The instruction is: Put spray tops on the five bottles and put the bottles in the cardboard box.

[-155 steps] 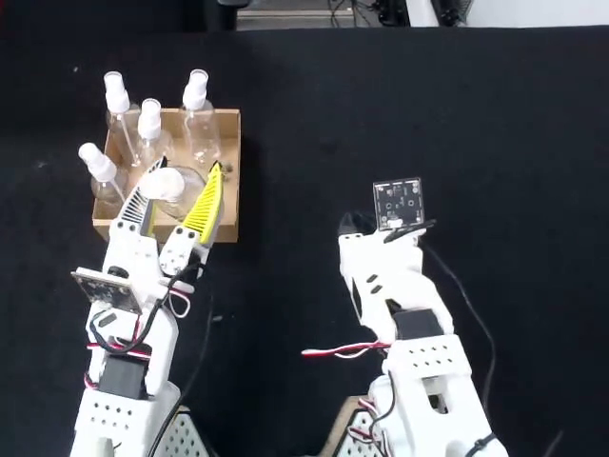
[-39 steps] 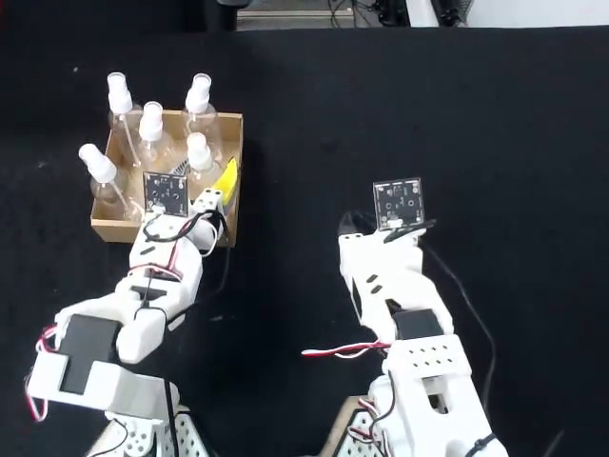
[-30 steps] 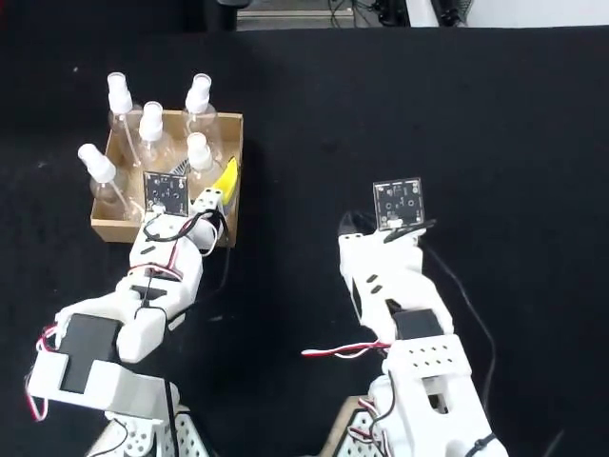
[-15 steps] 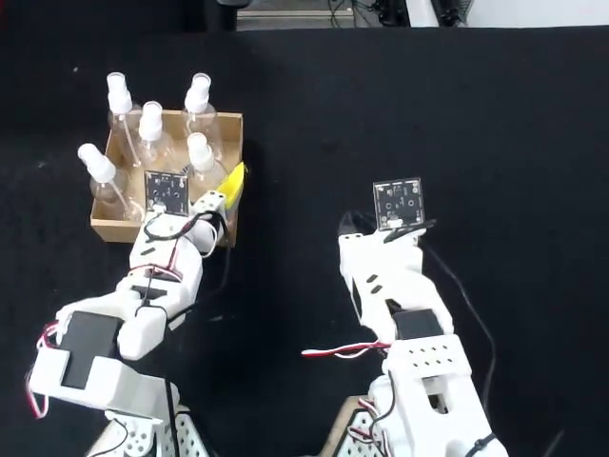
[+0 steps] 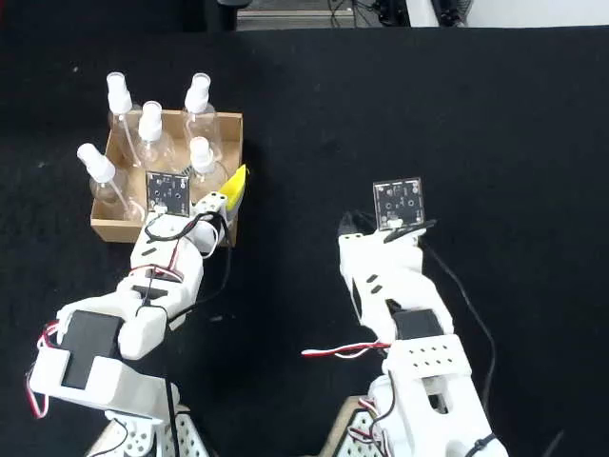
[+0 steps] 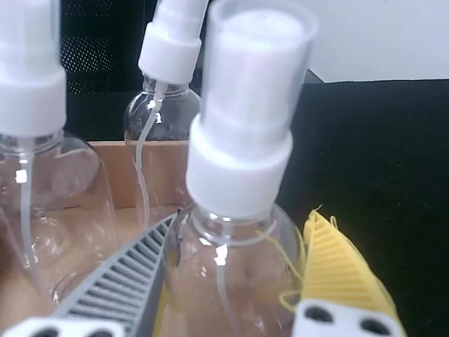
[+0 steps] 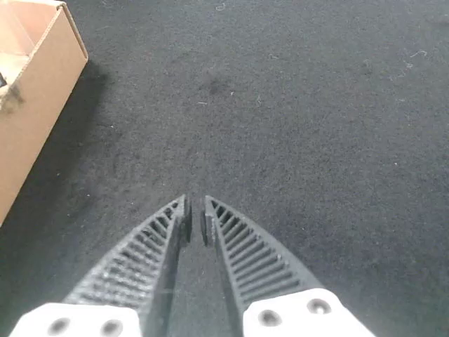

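**A:** The yellow finger has swung outward in the last second. The fifth bottle, carried above the cardboard box five seconds ago, now stands inside it by the wall nearest the other arm!

**B:** Spray top on, upright, with the four other bottles beside and behind it. So all five look to be home.

**A:** And the left gripper?

**B:** Spread, with the bottle between its fingers. The yellow one stands apart from the glass. The grey finger is very close, and I can't tell if it touches.

**A:** So the release is the step in hand. How is it done well?

**B:** I'd say spread a little wider, so the grey finger is plainly off, then draw straight back and up. From above, the yellow finger sits right at the box's wall, so a sideways drag could nudge the box or tip a neighbour.

**A:** The right gripper?

**B:** Fingers nearly pressed together, holding nothing, low over the black table, well apart from the box.
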Motion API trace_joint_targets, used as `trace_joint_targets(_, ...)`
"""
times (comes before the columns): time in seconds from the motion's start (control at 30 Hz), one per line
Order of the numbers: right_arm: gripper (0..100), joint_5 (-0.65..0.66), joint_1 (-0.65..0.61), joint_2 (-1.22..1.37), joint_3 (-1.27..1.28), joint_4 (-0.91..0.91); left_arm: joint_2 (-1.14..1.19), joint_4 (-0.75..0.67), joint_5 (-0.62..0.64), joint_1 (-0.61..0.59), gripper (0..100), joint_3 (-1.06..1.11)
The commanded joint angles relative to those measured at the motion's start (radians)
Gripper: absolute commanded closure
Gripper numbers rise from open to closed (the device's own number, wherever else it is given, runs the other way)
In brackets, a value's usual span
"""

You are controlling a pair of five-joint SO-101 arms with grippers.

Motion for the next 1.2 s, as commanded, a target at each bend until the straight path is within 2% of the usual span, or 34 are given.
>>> trace_joint_targets(0.0,98.7,0.003,0.012,-0.025,-0.019,-0.026,-0.046,-0.011,-0.003,-0.002,74,0.007)
trace_joint_targets(0.33,98.7,0.003,0.012,-0.025,-0.019,-0.026,-0.212,-0.002,-0.011,-0.013,74,0.091)
trace_joint_targets(0.77,98.7,0.003,0.012,-0.025,-0.019,-0.026,-0.215,0.002,-0.011,-0.022,74,0.068)
trace_joint_targets(0.97,98.7,0.003,0.012,-0.025,-0.019,-0.026,-0.224,0.189,-0.003,-0.062,74,-0.035)
trace_joint_targets(1.17,98.7,0.005,0.012,-0.025,-0.019,-0.026,-0.226,0.193,-0.005,-0.027,74,-0.042)
